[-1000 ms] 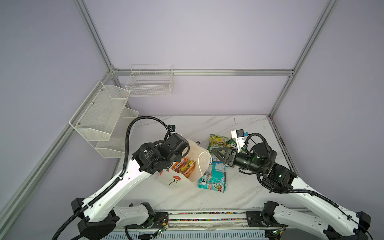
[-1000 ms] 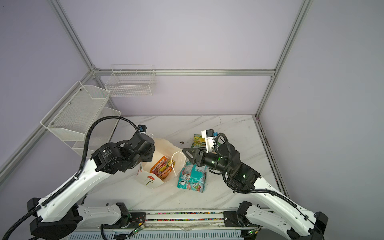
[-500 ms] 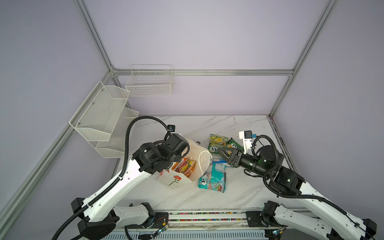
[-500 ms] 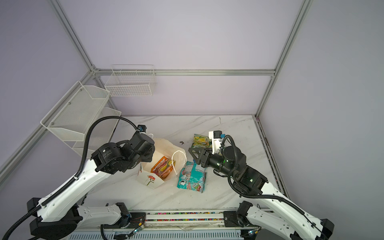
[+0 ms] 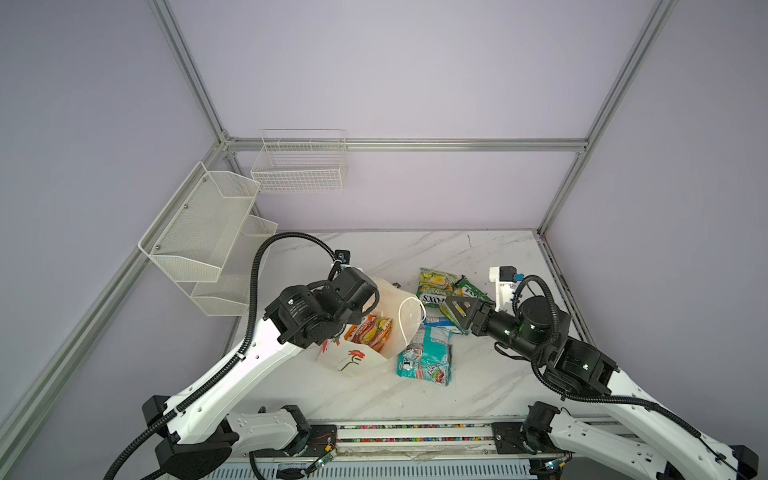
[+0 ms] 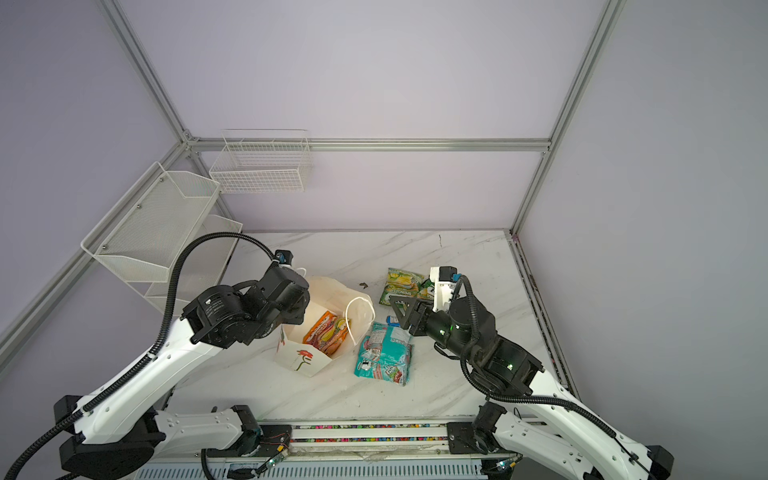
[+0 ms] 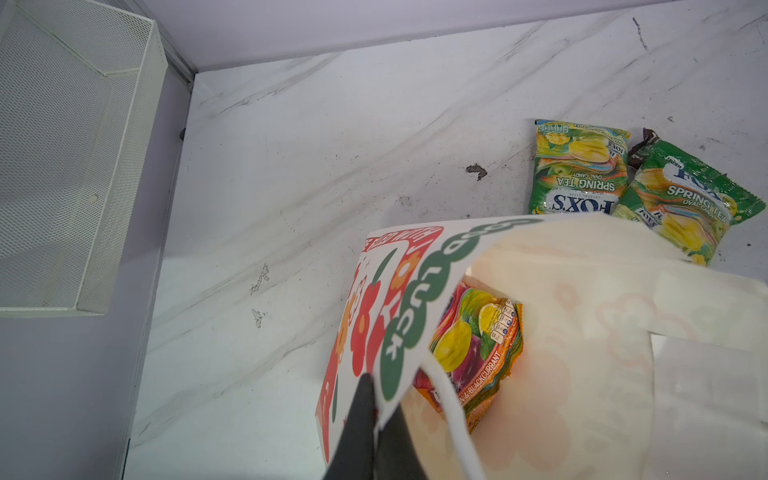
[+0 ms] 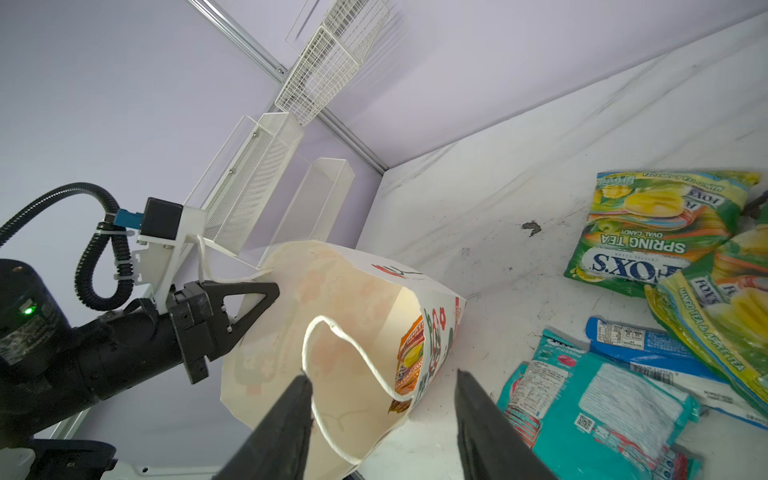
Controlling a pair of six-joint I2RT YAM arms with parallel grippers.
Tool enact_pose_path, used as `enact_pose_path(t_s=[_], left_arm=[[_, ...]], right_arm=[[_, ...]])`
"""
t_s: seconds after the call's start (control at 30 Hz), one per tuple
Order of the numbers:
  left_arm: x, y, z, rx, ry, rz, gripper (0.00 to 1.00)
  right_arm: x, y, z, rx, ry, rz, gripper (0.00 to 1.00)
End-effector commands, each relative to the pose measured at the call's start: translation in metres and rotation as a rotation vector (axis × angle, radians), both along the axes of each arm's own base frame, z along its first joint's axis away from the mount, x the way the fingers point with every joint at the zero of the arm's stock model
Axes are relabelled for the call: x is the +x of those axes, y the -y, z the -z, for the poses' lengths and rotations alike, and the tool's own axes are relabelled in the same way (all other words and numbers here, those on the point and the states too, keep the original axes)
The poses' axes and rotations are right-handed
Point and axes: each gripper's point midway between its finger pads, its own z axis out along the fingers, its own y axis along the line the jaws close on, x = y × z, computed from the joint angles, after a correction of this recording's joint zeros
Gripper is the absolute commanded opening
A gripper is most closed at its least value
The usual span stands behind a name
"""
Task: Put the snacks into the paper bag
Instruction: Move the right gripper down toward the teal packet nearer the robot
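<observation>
The white paper bag (image 5: 353,361) (image 6: 303,361) stands tilted at mid-table with its mouth toward the right arm. My left gripper (image 7: 376,399) is shut on the bag's printed rim (image 7: 415,299). An orange-pink packet (image 5: 370,330) (image 7: 473,345) lies inside. A teal packet (image 5: 426,357) (image 8: 602,407), a blue bar wrapper (image 5: 438,322) (image 8: 648,353) and two green-yellow packets (image 5: 434,286) (image 8: 656,232) lie on the table right of the bag. My right gripper (image 8: 382,376) (image 5: 451,307) hangs open and empty above the blue wrapper, facing the bag's cord handle (image 8: 353,353).
White mesh baskets (image 5: 199,232) hang on the left wall and a wire basket (image 5: 301,166) on the back wall. A dark crumb (image 5: 397,285) lies behind the bag. A dark wrapper corner (image 7: 642,145) peeks from behind the green packets. Frame rails edge the marble table (image 5: 478,386).
The right arm has drawn back to the right, away from the bag's mouth, and its jaws have spread a little wider. The left arm and the bag have stayed put.
</observation>
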Motion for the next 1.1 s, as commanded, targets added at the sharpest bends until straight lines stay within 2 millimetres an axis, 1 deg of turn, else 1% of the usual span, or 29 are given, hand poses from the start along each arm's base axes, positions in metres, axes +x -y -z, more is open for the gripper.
enact_pose_path(t_s=[0.0,0.27,0.53,0.7,0.9,1.07], left_arm=[[0.003,-0.006,-0.027,-0.059,0.088,-0.035,0.00],[0.003,-0.006,-0.025,-0.058,0.082,-0.036,0.00],[0.004,-0.004,-0.024,-0.057,0.079,-0.036,0.00],[0.004,-0.006,-0.027,-0.063,0.082,-0.039,0.00],[0.003,-0.004,-0.025,-0.069,0.073,-0.040,0.00],[0.004,-0.002,-0.019,-0.068,0.057,-0.043,0.00]], right_arm=[[0.002,0.009,0.014,-0.021,-0.035,0.051,0.58],[0.007,0.008,0.042,-0.062,-0.105,0.079,0.63],[0.005,0.012,0.056,-0.082,-0.140,0.090,0.66],[0.003,0.015,0.070,-0.087,-0.171,0.099,0.70],[0.001,0.019,0.084,-0.102,-0.209,0.108,0.71],[-0.004,0.018,0.107,-0.116,-0.254,0.093,0.71]])
